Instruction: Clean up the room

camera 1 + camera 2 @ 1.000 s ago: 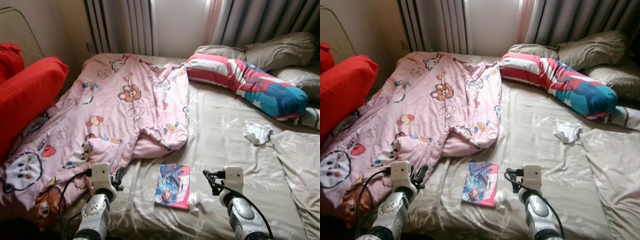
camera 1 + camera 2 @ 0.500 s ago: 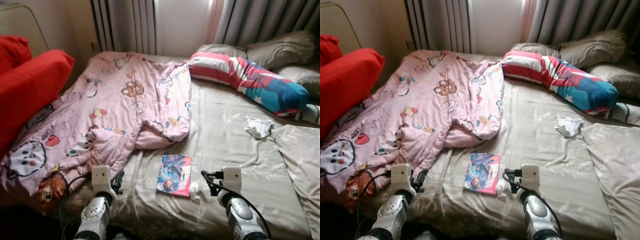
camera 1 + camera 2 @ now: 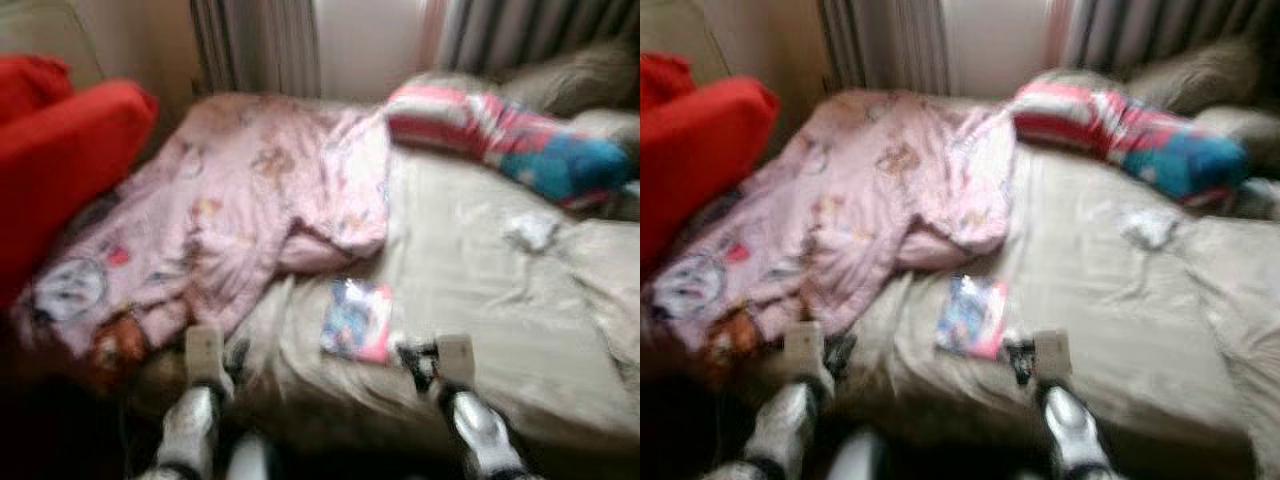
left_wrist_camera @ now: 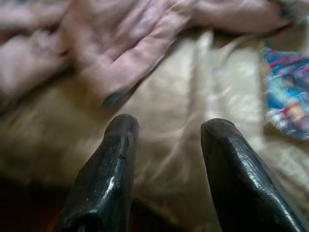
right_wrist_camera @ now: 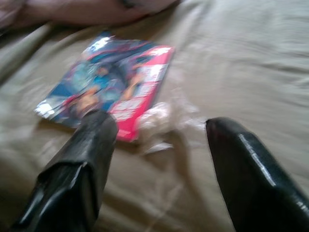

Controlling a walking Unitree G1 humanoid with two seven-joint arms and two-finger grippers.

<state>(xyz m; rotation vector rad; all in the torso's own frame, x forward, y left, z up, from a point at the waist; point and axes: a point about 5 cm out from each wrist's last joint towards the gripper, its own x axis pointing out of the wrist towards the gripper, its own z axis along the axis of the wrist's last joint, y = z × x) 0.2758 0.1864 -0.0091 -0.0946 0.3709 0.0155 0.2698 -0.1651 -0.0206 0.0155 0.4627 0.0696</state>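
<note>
Both the left gripper (image 4: pixel 166 145) and right gripper (image 5: pixel 159 150) hang wide apart and empty over the bed's (image 3: pixel 480 260) near edge — the right aimed at the comic book (image 5: pixel 108 89) and crumpled wrapper (image 5: pixel 161 121) beside it, likely the first pickup.

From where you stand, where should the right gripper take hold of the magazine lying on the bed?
Probably at the magazine's near pink edge, coming from the right gripper's side. It lies flat on the soft sheet, so one finger could press under that edge.
</note>
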